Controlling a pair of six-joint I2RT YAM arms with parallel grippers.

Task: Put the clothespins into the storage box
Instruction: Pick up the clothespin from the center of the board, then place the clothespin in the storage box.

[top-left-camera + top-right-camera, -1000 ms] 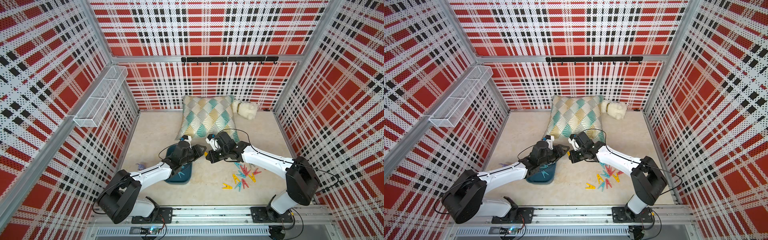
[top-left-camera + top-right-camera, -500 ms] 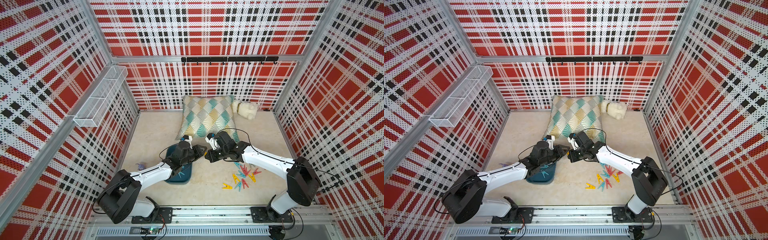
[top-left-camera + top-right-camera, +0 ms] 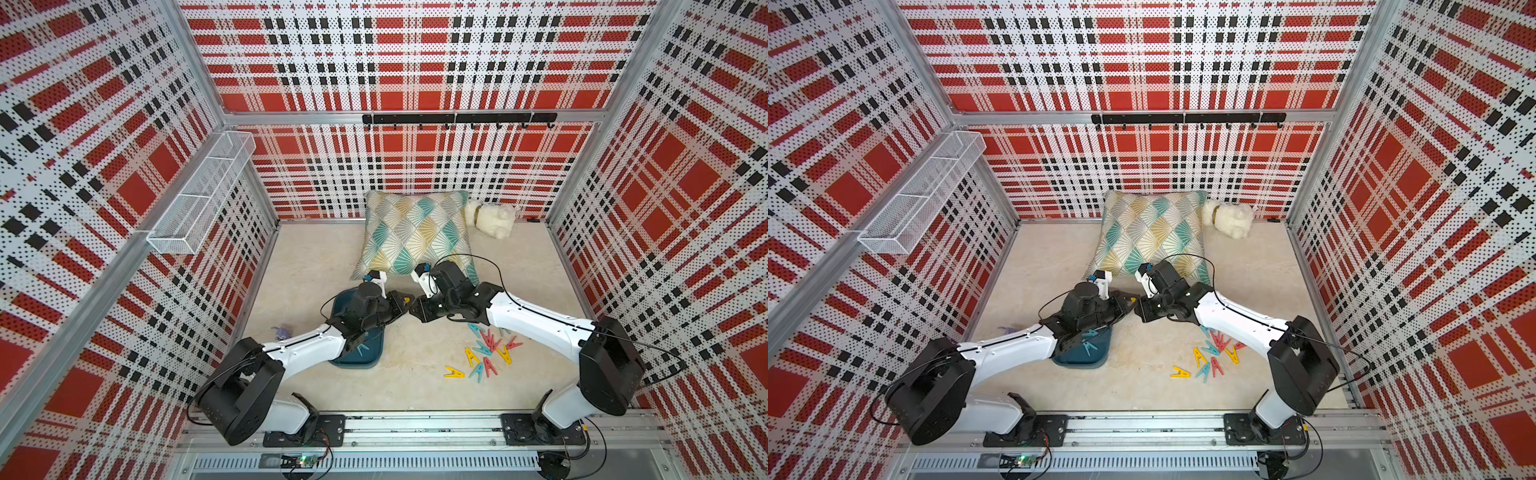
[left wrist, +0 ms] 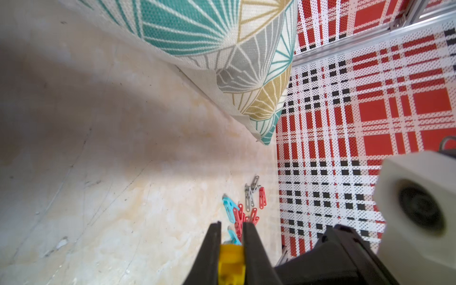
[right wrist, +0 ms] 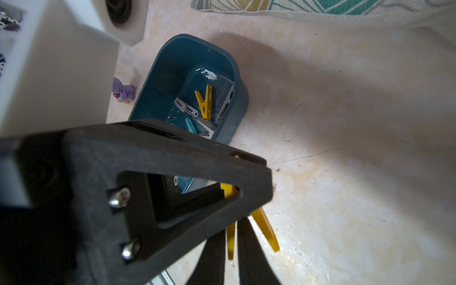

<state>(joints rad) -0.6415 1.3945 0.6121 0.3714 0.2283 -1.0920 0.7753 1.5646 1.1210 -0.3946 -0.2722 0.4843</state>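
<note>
Clothespins [image 3: 484, 351] are seen lying in a loose heap of about 10 on the floor under the right arm. At least 4 more, among them a yellow one [image 5: 204, 101], are already lying in the storage box [image 5: 240, 103], which is set under the left arm, well apart from the heap.

1 yellow clothespin [image 4: 230, 261] is held in the air between the 2 arms, just beside the box on the side toward the heap and near the cushion [image 3: 415, 232]. The left gripper [image 4: 232, 225] is pressed together on it, the peg being pinched between both fingers. The right gripper [image 5: 232, 237] is met tip to tip with the left one. 1 leg of the peg is seen in the narrow gap between its fingers and the other leg outside them, but whether that leg is gripped or only lies loose there cannot be told.

A handover is judged to be in hand. The heap is placed on the right arm's side and the box on the left arm's, so each peg is probably passed across rather than carried the whole way. The peg seems to be taken by its joined end, so that the spread legs are left free for the giving gripper. Most of the task is judged to remain.
</note>
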